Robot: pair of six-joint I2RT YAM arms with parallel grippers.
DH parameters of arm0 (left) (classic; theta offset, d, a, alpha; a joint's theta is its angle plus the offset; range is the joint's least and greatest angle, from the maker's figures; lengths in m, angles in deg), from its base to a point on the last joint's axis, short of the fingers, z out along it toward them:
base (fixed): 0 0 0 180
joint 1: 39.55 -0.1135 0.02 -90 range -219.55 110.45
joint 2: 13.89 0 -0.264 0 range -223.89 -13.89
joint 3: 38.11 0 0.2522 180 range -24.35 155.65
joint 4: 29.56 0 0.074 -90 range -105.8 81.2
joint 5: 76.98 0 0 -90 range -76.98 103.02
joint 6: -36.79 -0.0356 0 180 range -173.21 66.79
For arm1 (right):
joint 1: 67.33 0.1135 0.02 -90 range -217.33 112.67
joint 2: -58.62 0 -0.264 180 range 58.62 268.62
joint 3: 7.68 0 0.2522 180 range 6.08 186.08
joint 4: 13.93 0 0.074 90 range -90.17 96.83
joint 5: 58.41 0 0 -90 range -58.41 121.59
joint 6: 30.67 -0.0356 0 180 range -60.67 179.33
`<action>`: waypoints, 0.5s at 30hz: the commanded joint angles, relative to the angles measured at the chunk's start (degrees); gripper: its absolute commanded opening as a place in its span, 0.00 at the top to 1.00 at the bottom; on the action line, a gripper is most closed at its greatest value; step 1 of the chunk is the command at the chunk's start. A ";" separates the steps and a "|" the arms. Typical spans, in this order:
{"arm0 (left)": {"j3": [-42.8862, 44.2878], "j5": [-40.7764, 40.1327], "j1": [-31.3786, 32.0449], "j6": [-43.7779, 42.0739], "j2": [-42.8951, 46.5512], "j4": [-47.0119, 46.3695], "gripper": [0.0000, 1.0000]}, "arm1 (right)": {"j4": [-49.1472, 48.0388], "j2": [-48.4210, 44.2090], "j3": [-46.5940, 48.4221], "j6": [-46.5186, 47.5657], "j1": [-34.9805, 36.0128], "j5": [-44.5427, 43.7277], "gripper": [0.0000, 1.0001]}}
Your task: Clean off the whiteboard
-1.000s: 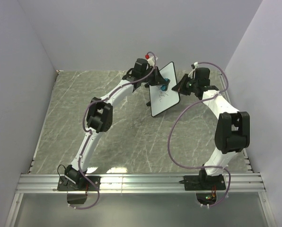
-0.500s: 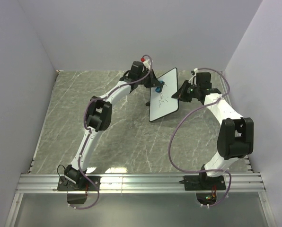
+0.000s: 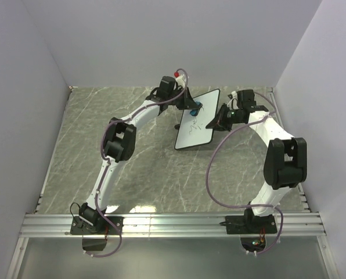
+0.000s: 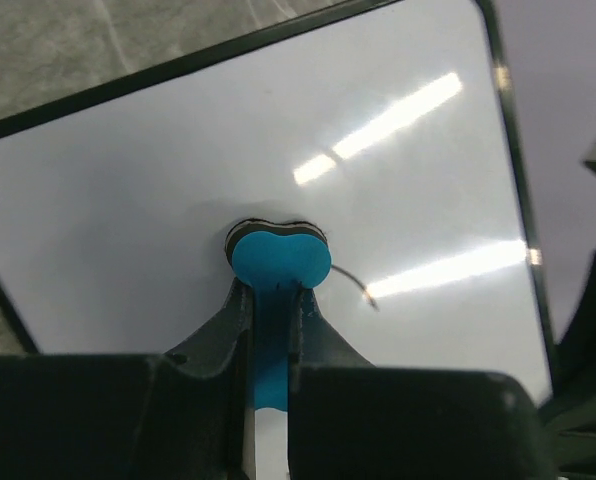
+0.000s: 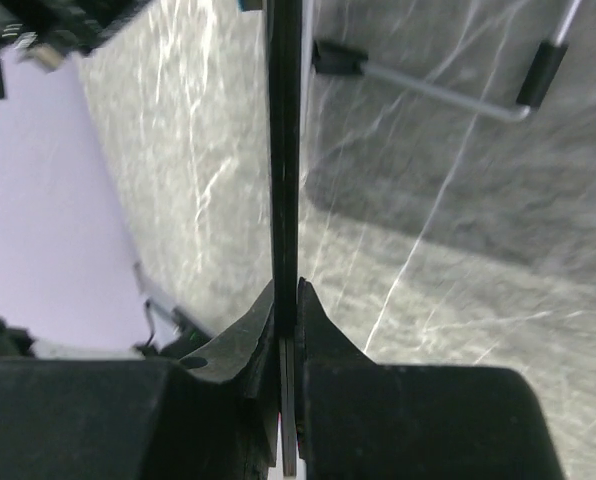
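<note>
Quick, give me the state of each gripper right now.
Left gripper: closed, holding the blue eraser against the whiteboard.
Right gripper: closed, clamping the whiteboard's edge.

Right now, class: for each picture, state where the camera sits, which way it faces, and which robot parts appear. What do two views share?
Top external: above and behind the bases, looking down on the table; both arms, left gripper and right gripper show.
Left wrist: on the left wrist, facing the whiteboard; its gripper pinches a blue eraser.
Right wrist: on the right wrist, sighting along the whiteboard edge, clamped in its gripper.
Shared: all views show the whiteboard.
</note>
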 commanded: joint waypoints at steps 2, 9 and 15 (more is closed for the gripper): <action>0.70 9.42 7.24 -1.48 4.01 1.78 1.00 | 8.01 8.14 -1.21 4.86 7.22 10.99 1.00; -3.17 15.49 8.47 -0.95 4.37 -1.73 1.00 | 9.23 10.51 3.27 4.95 7.05 10.81 1.00; 3.39 0.39 4.79 -0.78 -0.19 7.91 1.00 | 9.41 9.46 4.07 4.95 7.14 11.16 1.00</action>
